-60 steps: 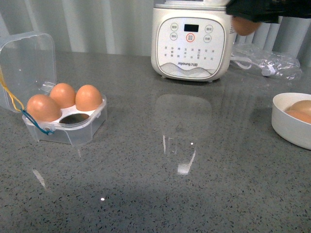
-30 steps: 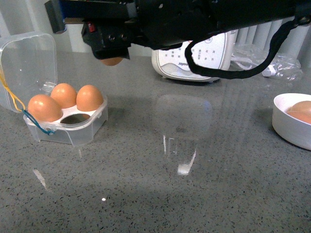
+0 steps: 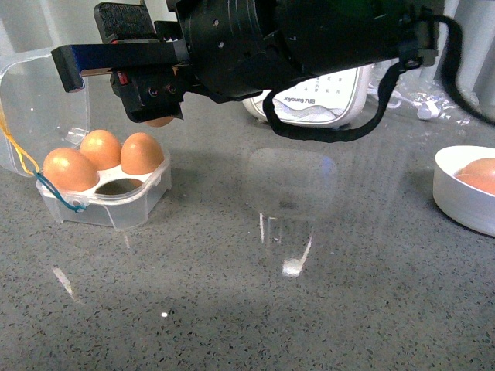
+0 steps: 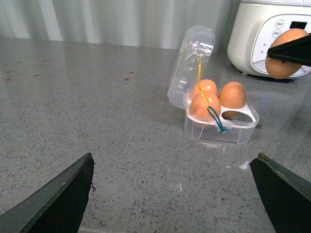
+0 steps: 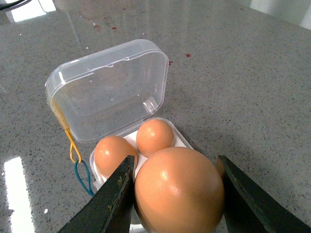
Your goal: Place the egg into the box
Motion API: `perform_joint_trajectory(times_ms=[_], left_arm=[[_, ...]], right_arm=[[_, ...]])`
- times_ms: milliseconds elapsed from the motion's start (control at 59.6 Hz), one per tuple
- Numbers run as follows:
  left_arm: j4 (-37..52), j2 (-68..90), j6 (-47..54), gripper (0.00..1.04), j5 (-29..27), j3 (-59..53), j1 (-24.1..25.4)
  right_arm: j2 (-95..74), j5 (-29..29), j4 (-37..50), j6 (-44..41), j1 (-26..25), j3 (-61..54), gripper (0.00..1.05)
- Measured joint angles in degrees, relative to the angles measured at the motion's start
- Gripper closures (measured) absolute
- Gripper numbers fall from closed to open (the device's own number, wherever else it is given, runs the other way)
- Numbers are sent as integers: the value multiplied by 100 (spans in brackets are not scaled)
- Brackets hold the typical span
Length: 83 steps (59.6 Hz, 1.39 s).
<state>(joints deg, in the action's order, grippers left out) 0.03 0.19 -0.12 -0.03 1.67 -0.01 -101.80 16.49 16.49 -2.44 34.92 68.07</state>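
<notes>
While the right gripper (image 3: pixel 155 114) grips the egg (image 5: pixel 179 191) between fingers parted only to its width, the egg hangs raised just beside the box (image 3: pixel 116 210). Carry step in hand. Next move, as judged: centre over the vacant front cell (image 3: pixel 117 186), then lower gently.

Bright, even light — glare patches on countertop (image 3: pixel 294 267).

You see the smooth brown egg (image 5: pixel 177 191) pinched in the right claw (image 5: pixel 176 195), just above the box (image 3: pixel 108 212). The clear box sits open, holding three eggs (image 3: pixel 100 151) and one free cell.
</notes>
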Motion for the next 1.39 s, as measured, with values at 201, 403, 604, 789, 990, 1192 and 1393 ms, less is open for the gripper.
perform_joint_trajectory(times_ms=[201,403,604,789,990,1192,1393], left_arm=[[0,0,0,7,0,0,0],[0,0,0,7,0,0,0],[0,0,0,7,0,0,0],[0,0,0,7,0,0,-2],[0,0,0,7,0,0,-2],[0,0,0,7,0,0,0],[0,0,0,7,0,0,-2]], right_arm=[[-317,42,-105,-11,33,332,62],[-514,136,-238,-24,114,511,62],[-551,271,-302,-83,278,546,62],[-592,273,-354,-160,328,579,62],[-688,223,-367,-188,321,647,62],[-721,223,-426,-188,321,721,62],[-798,214,-597,-234,319,769,62]])
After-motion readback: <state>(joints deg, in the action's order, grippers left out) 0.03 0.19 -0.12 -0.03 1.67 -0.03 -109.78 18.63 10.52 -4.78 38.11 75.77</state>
